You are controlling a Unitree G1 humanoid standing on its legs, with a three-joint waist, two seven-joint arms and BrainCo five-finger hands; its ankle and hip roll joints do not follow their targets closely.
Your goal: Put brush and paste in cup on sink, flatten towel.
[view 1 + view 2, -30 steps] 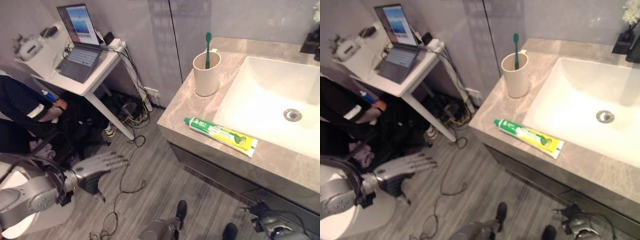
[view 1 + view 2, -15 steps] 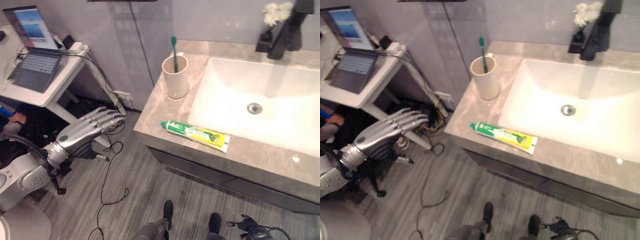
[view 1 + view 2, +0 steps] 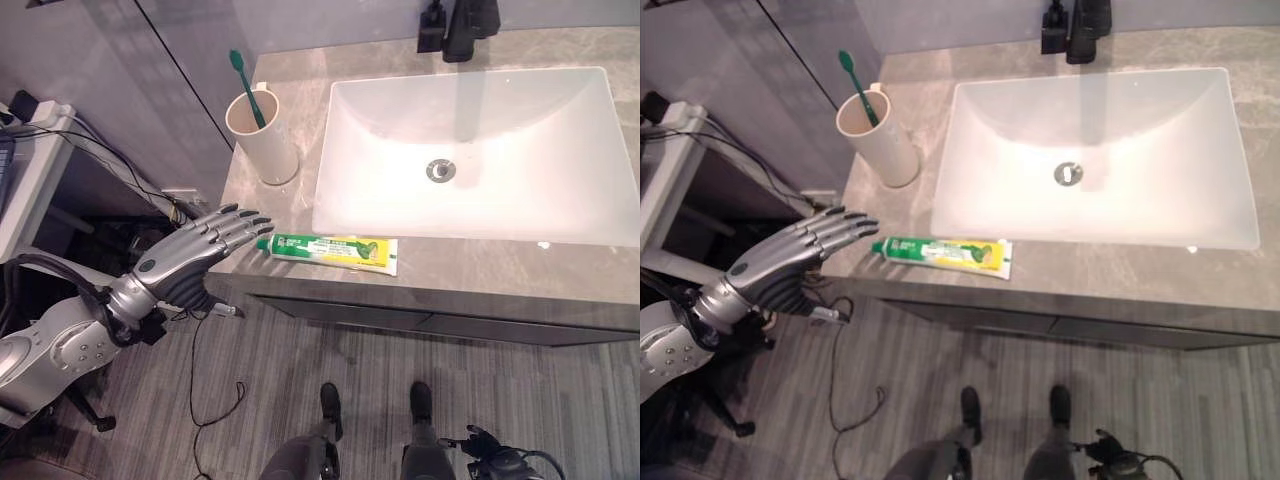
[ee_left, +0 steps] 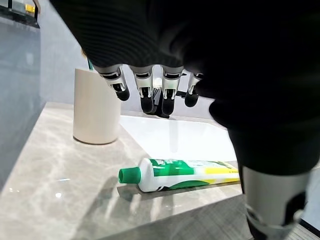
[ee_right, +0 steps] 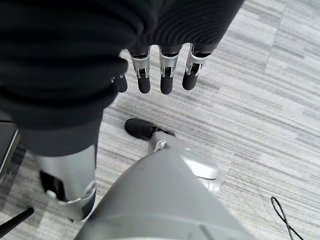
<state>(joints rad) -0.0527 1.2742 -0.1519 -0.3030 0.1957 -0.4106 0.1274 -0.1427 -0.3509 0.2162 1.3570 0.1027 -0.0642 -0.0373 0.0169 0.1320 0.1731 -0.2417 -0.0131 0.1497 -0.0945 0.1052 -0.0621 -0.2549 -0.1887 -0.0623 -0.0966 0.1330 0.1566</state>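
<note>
The toothpaste tube lies flat on the counter, in front of the sink basin. The cup with the green toothbrush stands beside the basin. The left hand, fingers straight and relaxed, reaches near the tube's cap end. The right hand hangs relaxed over the floor.

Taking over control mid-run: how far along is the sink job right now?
Done: the toothbrush stands in the cup on the counter. In hand: nothing yet; the open left hand reaches toward the cap end of the toothpaste, which lies flat by the basin. Left: toothpaste into the cup. The right hand hangs open over the floor.
</note>
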